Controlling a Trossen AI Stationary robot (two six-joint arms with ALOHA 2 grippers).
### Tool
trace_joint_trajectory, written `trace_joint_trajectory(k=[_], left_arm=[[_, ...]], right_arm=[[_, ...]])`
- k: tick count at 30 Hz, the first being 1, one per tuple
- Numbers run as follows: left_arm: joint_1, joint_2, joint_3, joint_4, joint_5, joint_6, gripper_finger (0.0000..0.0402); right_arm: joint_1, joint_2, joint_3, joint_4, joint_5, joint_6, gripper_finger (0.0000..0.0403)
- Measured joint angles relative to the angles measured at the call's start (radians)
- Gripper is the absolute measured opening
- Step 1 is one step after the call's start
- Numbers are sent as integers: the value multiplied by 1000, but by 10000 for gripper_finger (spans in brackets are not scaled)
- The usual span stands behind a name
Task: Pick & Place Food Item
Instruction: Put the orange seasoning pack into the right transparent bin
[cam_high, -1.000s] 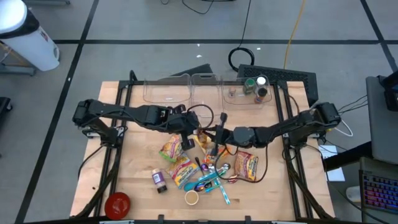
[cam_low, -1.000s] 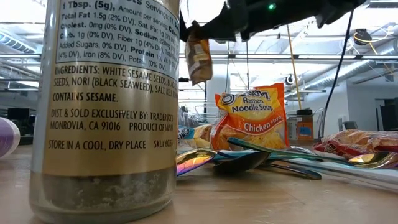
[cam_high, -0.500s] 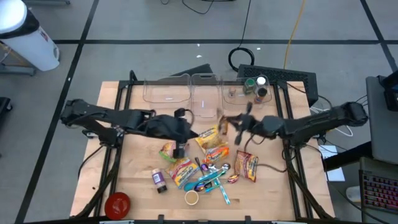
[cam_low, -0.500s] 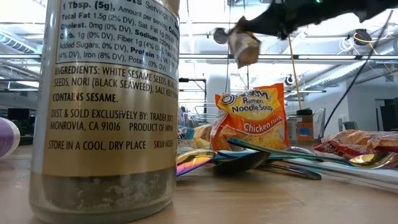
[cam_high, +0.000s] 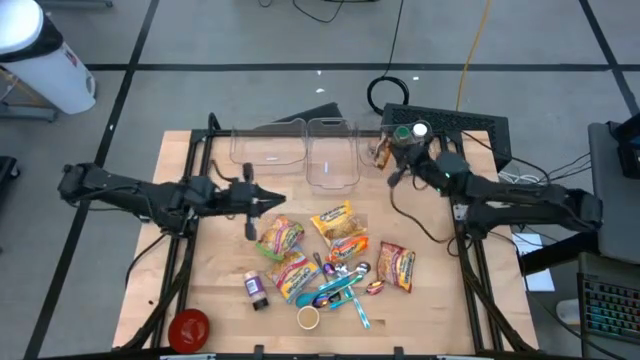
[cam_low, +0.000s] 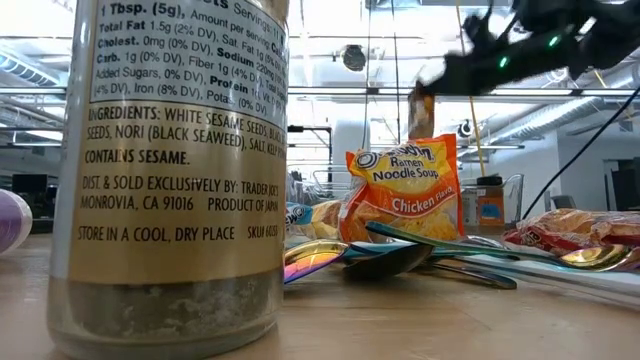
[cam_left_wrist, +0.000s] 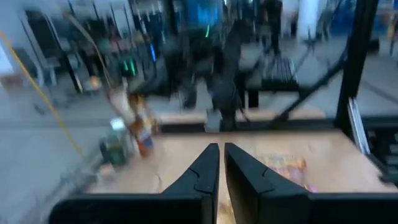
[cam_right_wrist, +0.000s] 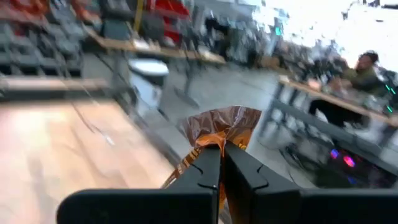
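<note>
One small orange-brown foil snack packet (cam_right_wrist: 219, 134) is pinched by its top edge in the right gripper (cam_right_wrist: 221, 163), whose two dark fingers are clamped together on the crinkled foil. In the high view the packet (cam_high: 383, 152) hangs beside the rightmost of three clear plastic bins (cam_high: 392, 152) at the table's far edge, with the right gripper (cam_high: 391, 156) at that bin's right side. The packet dangles below the fingers with its long axis roughly vertical, as the low view shows (cam_low: 421, 113). Judging by this, the release turns on whether the packet is over the bin's opening or short of its rim; the overhead picture does not settle that.

The left gripper (cam_left_wrist: 221, 163) sits well away over the left middle of the wooden table (cam_high: 215, 295), its fingers nearly touching and holding nothing, so the right arm is plainly the nearer one.

Readable print: an orange noodle packet (cam_low: 405, 190) says "Ramen Noodle Soup, Chicken Flavor". A glass seasoning jar (cam_low: 175, 170) close to the low camera lists white sesame seeds and nori, "Sold exclusively by Trader Joe's, Monrovia, CA".
</note>
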Motion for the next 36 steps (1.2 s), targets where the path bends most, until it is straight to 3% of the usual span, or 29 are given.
trace_joint_trajectory(k=[6,9,12,22,26,36], left_arm=[[10,-83,-119,124,16,36,35],[18,-95,-123,136,15,36,35],[23,-93,-124,130,15,27,35],[26,-93,-125,132,15,58,35],[26,-92,-125,131,15,93,35],[26,-91,-125,128,14,117,35]], right_arm=[[-234,190,0,117,-81,-73,0],[-301,276,0,234,-188,-50,0],[-340,352,0,316,-208,-60,0],[-346,467,0,324,-200,-278,0],[-346,507,0,323,-152,-301,0],[-364,598,1,350,-157,-330,0]])
